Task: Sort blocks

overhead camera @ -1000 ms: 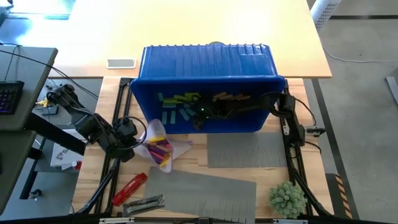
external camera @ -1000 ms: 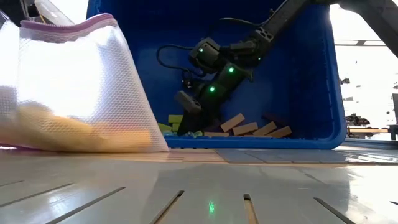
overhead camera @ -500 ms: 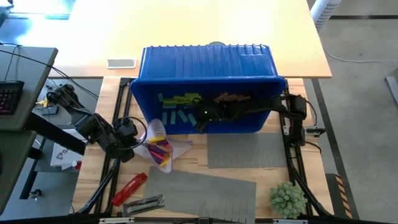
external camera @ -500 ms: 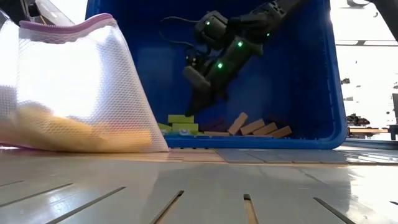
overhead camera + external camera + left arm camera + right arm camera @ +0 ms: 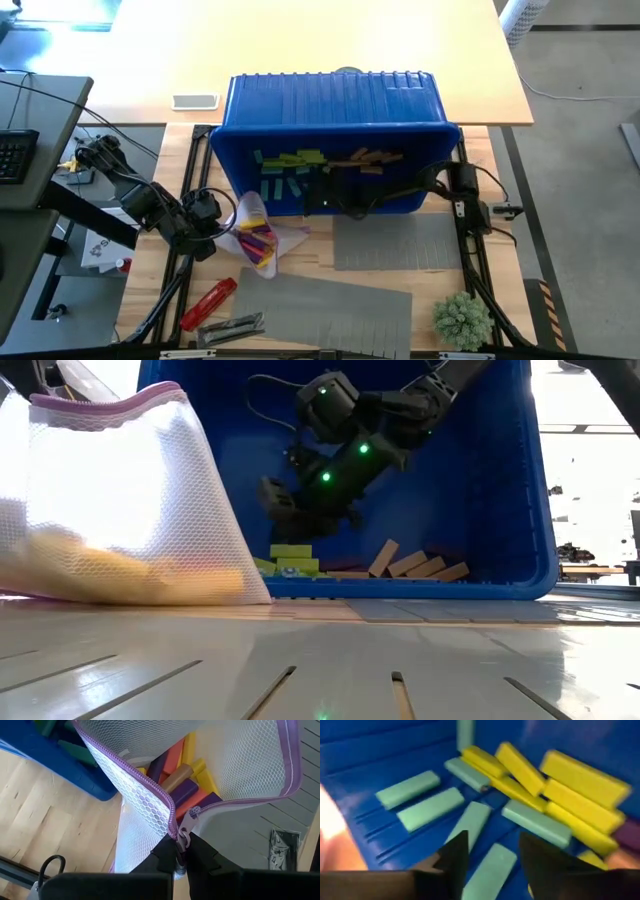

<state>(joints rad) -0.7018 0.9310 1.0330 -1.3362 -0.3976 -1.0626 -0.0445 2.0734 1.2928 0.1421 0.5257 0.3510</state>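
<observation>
— Right gripper [image 5: 487, 852] is down inside the blue bin [image 5: 335, 100], its fingers [image 5: 454, 857] standing apart with nothing between them. What's under it?

— Teal blocks [image 5: 427, 809], scattered flat on the bin floor, with a heap of yellow blocks [image 5: 580, 795] leaning on each other just beyond them. One teal block [image 5: 492, 870] lies right in the gap between the two fingers, but they are not closed on it.

— And from above?

— From overhead the right arm [image 5: 440, 185] reaches in from the right side of the counter [image 5: 320, 262], across the bin's near wall. Inside you can pick out the yellow-green blocks [image 5: 300, 158], the teal ones [image 5: 275, 185] nearer the front, and tan wooden blocks [image 5: 370, 157] off to the right.

— Low camera agrees?

— It does: the gripper hangs above the bin floor, green lights glowing on the arm, with yellow-green blocks [image 5: 290, 555] below it and tan blocks [image 5: 415, 567] tipped against each other to the side.

— Left side?

— Left gripper [image 5: 181, 851] is shut tight on the zip pull [image 5: 184, 822] of a white mesh bag [image 5: 145, 815] with purple trim, holding its mouth open on the counter, just in front of the bin. Purple, yellow, orange and tan blocks [image 5: 182, 775] are piled in the bag.

— Anything else on the counter?

— A red tool [image 5: 207, 302] near the front left, grey mats [image 5: 345, 310], and a small green plant [image 5: 462, 318] at the front right.
</observation>
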